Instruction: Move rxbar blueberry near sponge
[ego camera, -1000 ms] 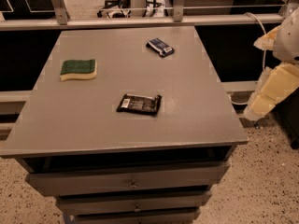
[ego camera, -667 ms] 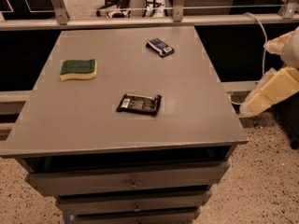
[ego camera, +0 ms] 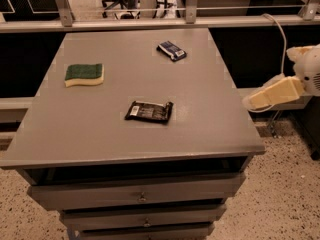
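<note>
The gripper (ego camera: 254,101) hangs beside the table's (ego camera: 210,114) right edge, fully open, likely staged for its reach; the rxbar blueberry (ego camera: 171,50) lies untouched at the far side, well apart from the sponge (ego camera: 84,74) at left, with the black wrapped bar (ego camera: 149,111) nearer.

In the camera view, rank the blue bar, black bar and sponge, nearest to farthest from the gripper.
The gripper hangs beyond the right edge of the table.
1. Flat black wrapped bar, table centre, and small dark blue wrapped rxbar blueberry, back right: too close to call.
2. Green-topped yellow sponge, left side: farthest.
</note>
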Motion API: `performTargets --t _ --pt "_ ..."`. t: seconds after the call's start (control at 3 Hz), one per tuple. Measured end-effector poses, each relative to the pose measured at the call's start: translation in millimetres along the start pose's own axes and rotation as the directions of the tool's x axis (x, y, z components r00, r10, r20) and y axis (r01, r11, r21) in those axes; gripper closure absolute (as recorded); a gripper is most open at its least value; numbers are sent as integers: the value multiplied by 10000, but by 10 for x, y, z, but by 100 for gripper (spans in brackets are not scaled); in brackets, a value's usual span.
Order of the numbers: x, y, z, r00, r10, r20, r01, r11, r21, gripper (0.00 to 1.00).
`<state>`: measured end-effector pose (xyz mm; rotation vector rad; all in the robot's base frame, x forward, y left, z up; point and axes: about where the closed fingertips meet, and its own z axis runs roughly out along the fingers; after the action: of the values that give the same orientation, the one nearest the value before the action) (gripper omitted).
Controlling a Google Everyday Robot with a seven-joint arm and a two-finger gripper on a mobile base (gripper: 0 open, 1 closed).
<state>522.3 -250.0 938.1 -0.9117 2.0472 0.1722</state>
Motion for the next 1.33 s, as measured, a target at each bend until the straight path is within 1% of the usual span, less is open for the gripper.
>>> performTargets --t 0.33,0.67,1.0,1.33 --pt "-56 -180 417 9962 484 725 -468 9986 -232 0" --pt "-75 -166 443 9965 442 705 -419 9986 -331 0" --pt "-179 -93 522 9898 674 1253 -625 9971 -426 0" --pt "-427 1 735 9684 1021 2276 -910 9941 -590 0"
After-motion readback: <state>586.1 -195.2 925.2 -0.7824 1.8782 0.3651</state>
